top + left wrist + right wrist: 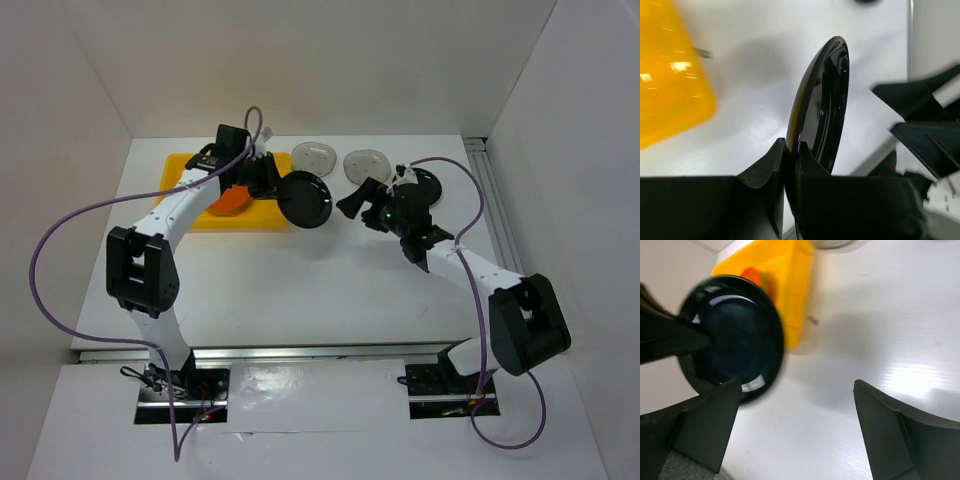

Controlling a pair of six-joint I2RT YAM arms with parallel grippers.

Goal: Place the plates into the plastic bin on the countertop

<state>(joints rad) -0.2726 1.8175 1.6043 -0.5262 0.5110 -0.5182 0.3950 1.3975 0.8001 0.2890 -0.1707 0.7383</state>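
"Which arm has the plate?"

"The left gripper [791, 150] has its fingers clamped on the rim of a black plate [305, 199]. The disc sticks out to the right, apparently lifted off the countertop [300, 290]."

"And the plastic bin [185, 165]?"

"Just left of the plate, on the gripper's side, so I'd say the carry goes leftward. An orange plate [232, 200] lies inside, with bare yellow toward the left end."

"The right gripper [355, 197]?"

"Fingers wide apart, holding nothing, near the plate's far edge. White walls [90, 80] close in all round."
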